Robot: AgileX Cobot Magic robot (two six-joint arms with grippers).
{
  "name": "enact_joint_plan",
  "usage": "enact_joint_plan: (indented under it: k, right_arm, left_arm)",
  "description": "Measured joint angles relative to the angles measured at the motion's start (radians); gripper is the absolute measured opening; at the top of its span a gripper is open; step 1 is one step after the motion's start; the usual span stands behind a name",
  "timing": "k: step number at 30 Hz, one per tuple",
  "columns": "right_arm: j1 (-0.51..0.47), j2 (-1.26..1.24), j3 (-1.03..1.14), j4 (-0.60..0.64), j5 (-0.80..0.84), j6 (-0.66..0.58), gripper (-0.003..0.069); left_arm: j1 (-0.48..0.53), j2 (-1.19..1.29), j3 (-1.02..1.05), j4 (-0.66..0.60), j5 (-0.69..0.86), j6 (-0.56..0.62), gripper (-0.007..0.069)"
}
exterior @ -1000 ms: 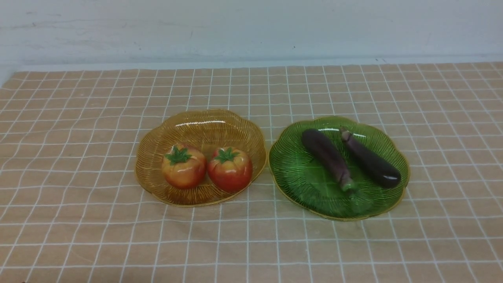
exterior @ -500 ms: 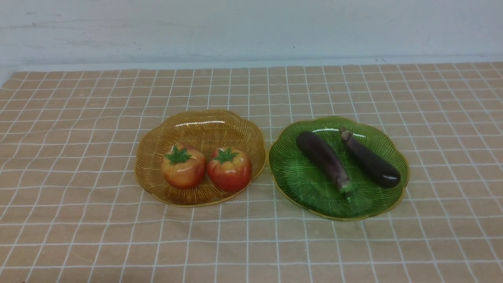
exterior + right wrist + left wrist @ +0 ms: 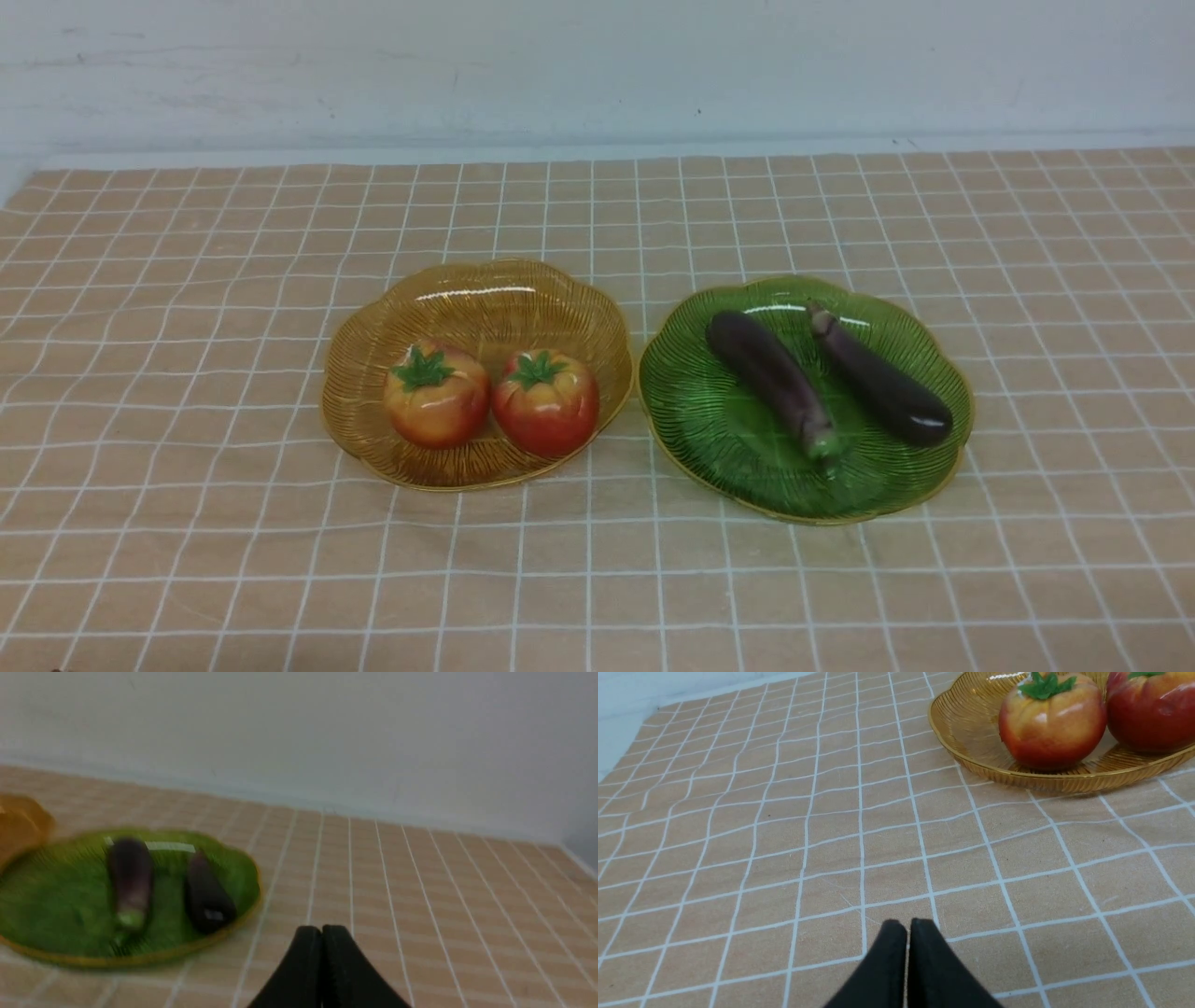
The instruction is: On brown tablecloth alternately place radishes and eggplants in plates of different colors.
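On the brown tablecloth (image 3: 187, 392) stand two plates side by side. The amber plate (image 3: 467, 289) on the left holds both radishes (image 3: 437, 401) (image 3: 546, 403), touching each other. The green plate (image 3: 709, 420) on the right holds both eggplants (image 3: 770, 373) (image 3: 882, 383), lying nearly parallel. Neither gripper shows in the front view. My left gripper (image 3: 908, 924) is shut and empty over bare cloth, short of the amber plate (image 3: 966, 728) and a radish (image 3: 1052, 723). My right gripper (image 3: 321, 929) is shut and empty, beside the green plate (image 3: 56, 896) with its eggplants (image 3: 131, 877).
A pale wall (image 3: 597, 65) rises behind the table's far edge. The cloth is slightly wrinkled at the left side. The right wrist view is blurred.
The left eggplant in the green plate has shifted slightly leftward and settled. Nothing else in the front view has moved.
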Motion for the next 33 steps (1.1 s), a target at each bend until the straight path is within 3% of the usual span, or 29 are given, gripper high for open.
enact_joint_plan:
  k: [33]
  right_arm:
    - [-0.005, 0.000, 0.000, 0.009, 0.000, 0.013, -0.0015]
  left_arm:
    - [0.000, 0.000, 0.001, 0.000, 0.000, 0.000, -0.0003]
